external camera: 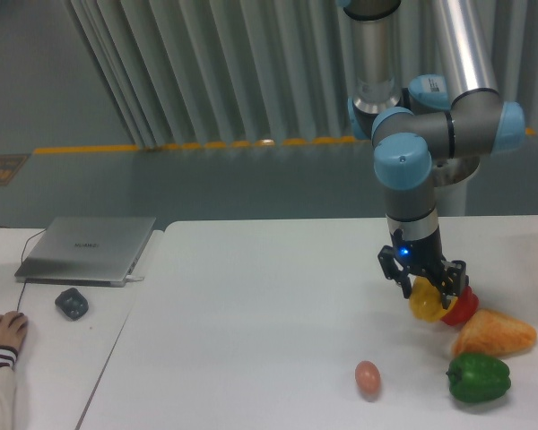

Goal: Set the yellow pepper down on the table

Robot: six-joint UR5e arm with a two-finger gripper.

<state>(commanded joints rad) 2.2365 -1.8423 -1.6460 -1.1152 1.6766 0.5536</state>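
Observation:
The yellow pepper hangs a little above the white table, right of centre. My gripper is shut on it from above, the black fingers clasping its top. The pepper partly covers the red pepper just behind and to its right. I cannot tell whether the yellow pepper touches the tabletop.
An orange-yellow wedge and a green pepper lie at the right front, and an egg lies left of them. A silver laptop, a small dark object and a person's hand are on the left desk.

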